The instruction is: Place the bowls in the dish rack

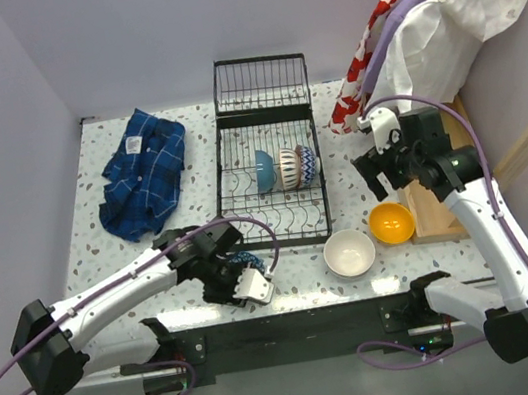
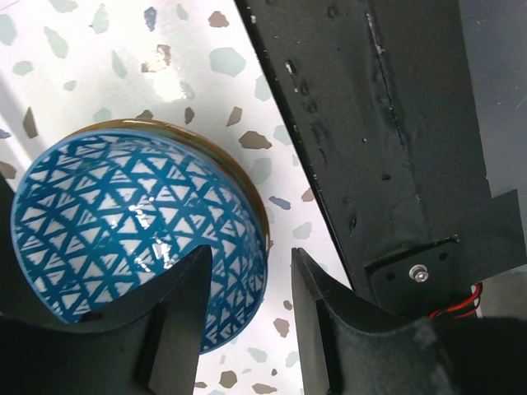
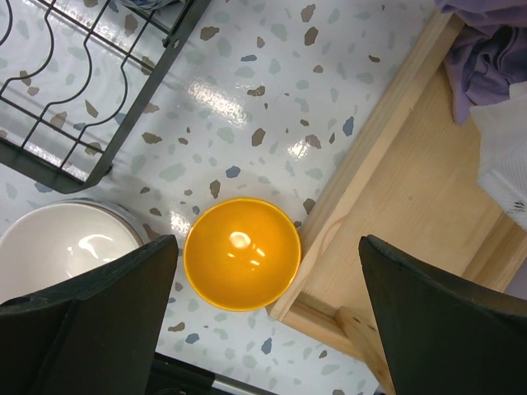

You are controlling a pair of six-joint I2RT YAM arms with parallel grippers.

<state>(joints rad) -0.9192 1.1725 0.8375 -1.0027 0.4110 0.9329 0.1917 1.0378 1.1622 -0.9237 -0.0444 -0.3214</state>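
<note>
Bowls: six. Three stand on edge in a row across the dish rack (image 1: 273, 191): a blue bowl (image 1: 265, 170), a striped bowl (image 1: 288, 167) and a blue-patterned bowl (image 1: 307, 162).

Three more sit upright on the table (image 1: 334, 160). The white bowl (image 1: 349, 252) is just off the rack's near right corner. The yellow bowl (image 3: 241, 253) is right of that, touching or nearly touching the wooden tray (image 3: 412, 206). The blue triangle-patterned bowl (image 2: 123, 214) is at the rack's near left corner.

Rack: one, mid-table. Long axis runs away from the arm bases, with the upright wire end panel at the far end.

Left gripper (image 2: 251, 271): low over the triangle-patterned bowl, jaws partly open astride its rim. One finger overlaps the bowl. The other is outside it, with table showing between finger and rim. No grip seen.

Right gripper (image 3: 268, 243): right of the rack, above the yellow bowl, jaws spread wide, holding nothing.

Other: one blue plaid shirt (image 1: 143, 172), crumpled left of the rack.
</note>
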